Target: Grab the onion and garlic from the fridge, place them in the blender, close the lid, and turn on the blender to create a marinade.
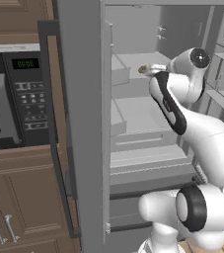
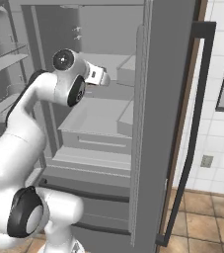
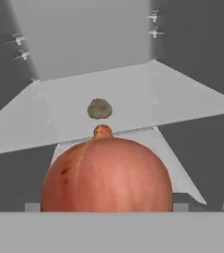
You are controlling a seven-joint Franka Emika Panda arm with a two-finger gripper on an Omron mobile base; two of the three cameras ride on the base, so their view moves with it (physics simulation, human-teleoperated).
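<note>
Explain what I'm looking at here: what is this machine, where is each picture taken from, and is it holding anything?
It is a white robot arm on a driving base, reaching into an open fridge. Two pictures come from cameras on the base, behind the arm to its left and right. The third comes from a camera on the hand, looking along the jaws. There, the orange-red onion sits right up close, and the small brown garlic lies further back on a pale shelf. The pictures do not show whether the jaws grip the onion.
</note>
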